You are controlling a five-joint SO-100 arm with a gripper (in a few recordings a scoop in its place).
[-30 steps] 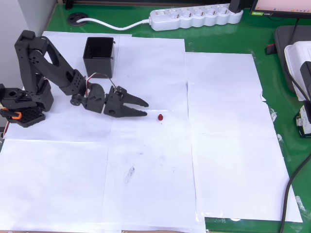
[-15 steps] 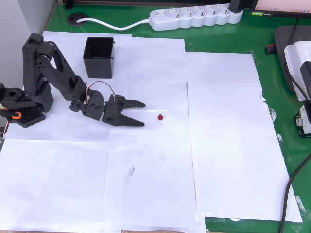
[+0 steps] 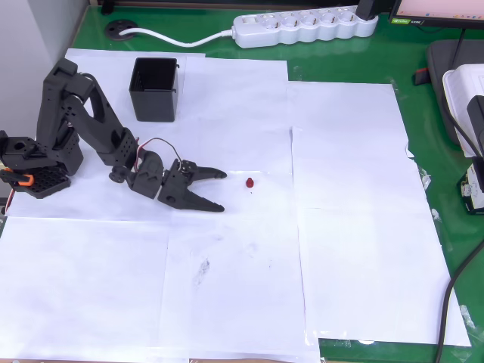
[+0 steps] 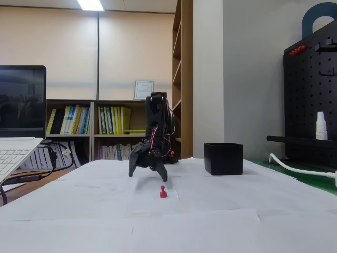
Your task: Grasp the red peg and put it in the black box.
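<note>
The gripper (image 3: 219,190) has its jaws wide apart. The red peg (image 3: 249,182) sits on the white paper (image 3: 348,227) near its 3 o'clock. Slide straight over, go low, then squeeze gently. The black box (image 3: 155,89) waits at 11 o'clock.

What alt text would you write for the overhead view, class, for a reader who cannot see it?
A black robot arm's open gripper points right at a tiny red peg lying just beyond its fingertips on white paper sheets. An open-topped black box stands behind the arm, a white power strip along the green table's far edge.
</note>
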